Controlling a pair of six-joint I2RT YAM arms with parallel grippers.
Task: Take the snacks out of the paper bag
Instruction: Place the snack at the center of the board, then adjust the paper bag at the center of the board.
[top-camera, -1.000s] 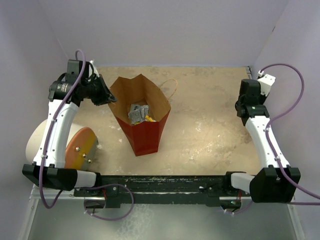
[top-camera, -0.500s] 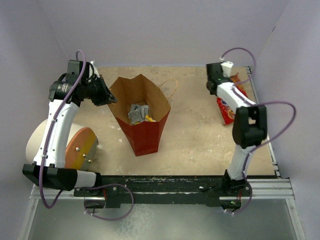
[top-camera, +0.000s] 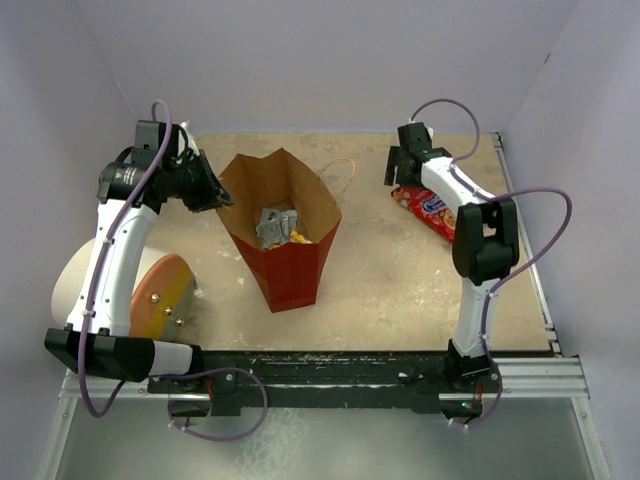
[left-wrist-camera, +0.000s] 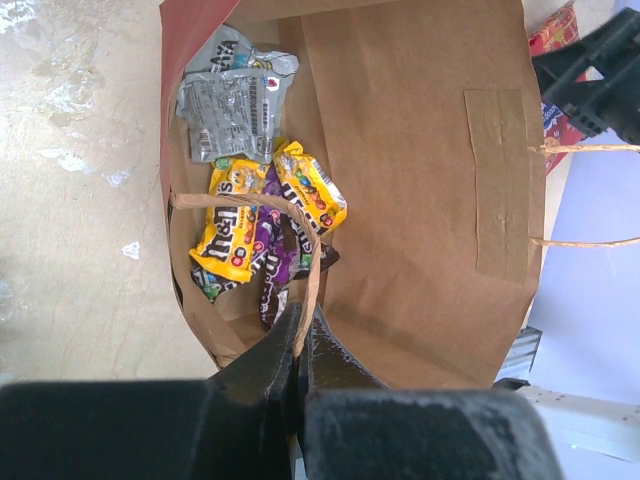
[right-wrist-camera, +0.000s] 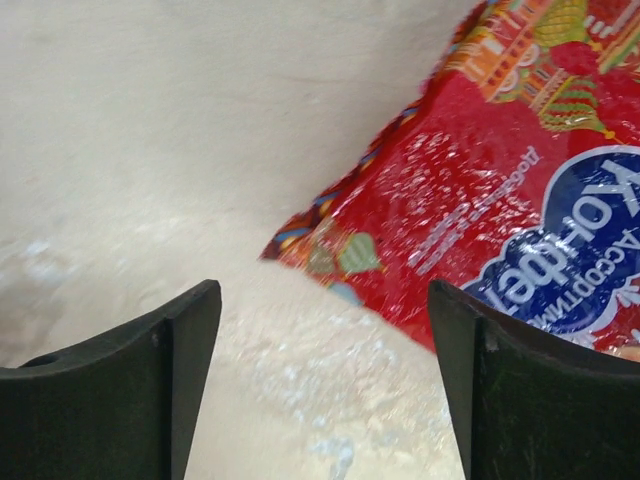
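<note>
I've got the left end effector (left-wrist-camera: 298, 335) clamped on the rim of the paper bag (top-camera: 285, 275); the wide-open, empty right end effector (right-wrist-camera: 322, 300), up toward the far-right corner, has the packets (left-wrist-camera: 262, 215) to its left.

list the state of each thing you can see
paper bag, upright, mouth open
left claw, shut on the paper bag's rim
right claw, open, empty
red cookie bag, lying flat outside the paper bag
silver-grey packet, inside the paper bag
yellow packets, inside the paper bag
</note>
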